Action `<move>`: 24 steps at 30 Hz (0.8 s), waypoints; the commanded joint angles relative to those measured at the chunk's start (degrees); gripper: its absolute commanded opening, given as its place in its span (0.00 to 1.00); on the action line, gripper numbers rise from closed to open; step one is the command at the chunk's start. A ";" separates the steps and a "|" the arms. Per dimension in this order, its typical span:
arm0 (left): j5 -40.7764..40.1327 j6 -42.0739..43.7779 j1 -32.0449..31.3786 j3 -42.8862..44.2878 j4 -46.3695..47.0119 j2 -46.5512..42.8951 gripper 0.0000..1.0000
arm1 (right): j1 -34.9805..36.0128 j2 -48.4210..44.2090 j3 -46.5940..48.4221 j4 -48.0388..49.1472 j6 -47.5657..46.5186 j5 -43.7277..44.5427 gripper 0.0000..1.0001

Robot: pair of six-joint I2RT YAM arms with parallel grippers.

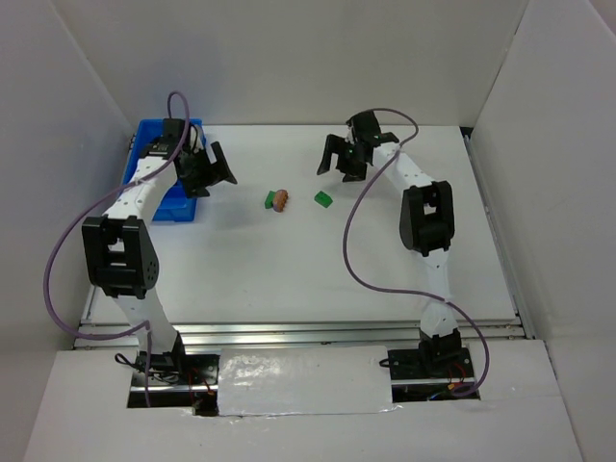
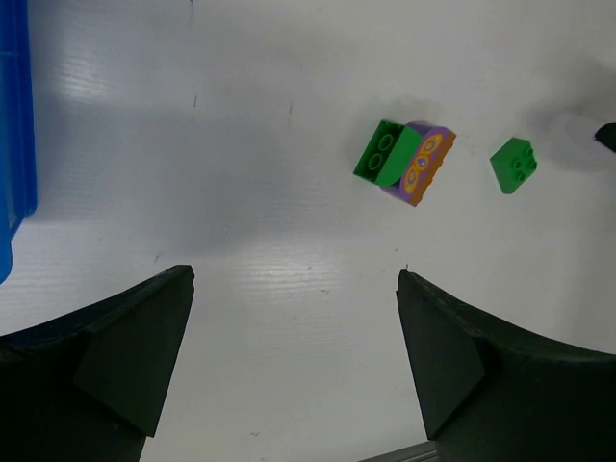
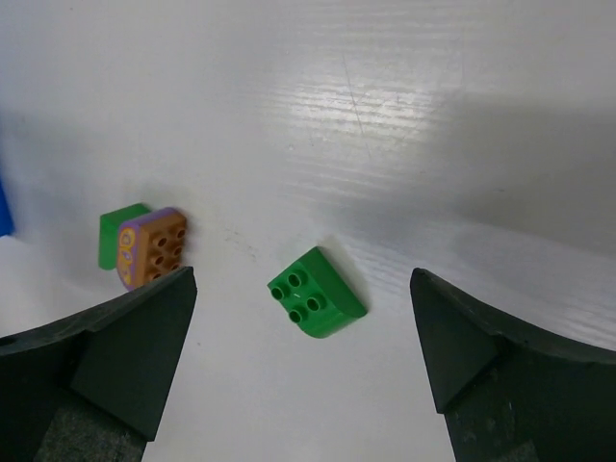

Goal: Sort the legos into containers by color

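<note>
1. While both pincers gape wide and empty, the left gripper (image 2: 294, 284) has the blue bin (image 2: 14, 115) beyond its left-hand finger.
2. Under the right gripper (image 1: 340, 164), between its fingers, lies a green block (image 3: 316, 294), studs up, sloped side toward the right-hand finger.
3. By its left-hand finger a purple-orange piece (image 3: 152, 248) lies tipped, studs facing the pincer, touching a second green block (image 3: 120, 231).
</note>
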 commanded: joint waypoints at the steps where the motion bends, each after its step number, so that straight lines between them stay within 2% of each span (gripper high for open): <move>1: 0.91 -0.26 0.51 -0.99 0.74 -2.95 1.00 | 1.25 -1.67 3.38 -6.47 -8.58 5.66 1.00; 6: 4.07 -1.49 0.51 -1.43 1.17 -3.91 1.00 | 5.55 0.62 4.61 -7.97 -11.48 7.16 1.00; 11: 8.28 -3.68 0.51 -6.17 3.98 -6.29 1.00 | 8.46 2.11 5.22 -7.54 -10.79 9.10 0.98; 15: 13.47 -6.06 0.51 -10.39 7.15 -7.78 1.00 | 9.69 5.88 10.66 -8.67 -10.25 12.68 0.96; 20: 12.25 -5.80 0.51 -12.15 7.33 -10.24 1.00 | 10.30 5.37 6.82 -8.94 -10.08 22.09 0.94; 22: 12.34 -5.80 0.51 -13.20 7.85 -10.68 1.00 | 10.22 4.31 5.23 -7.71 -10.78 22.63 0.95; 24: 12.69 -5.97 0.51 -13.65 8.38 -10.86 0.99 | 10.13 5.53 7.67 -9.02 -10.70 22.46 0.95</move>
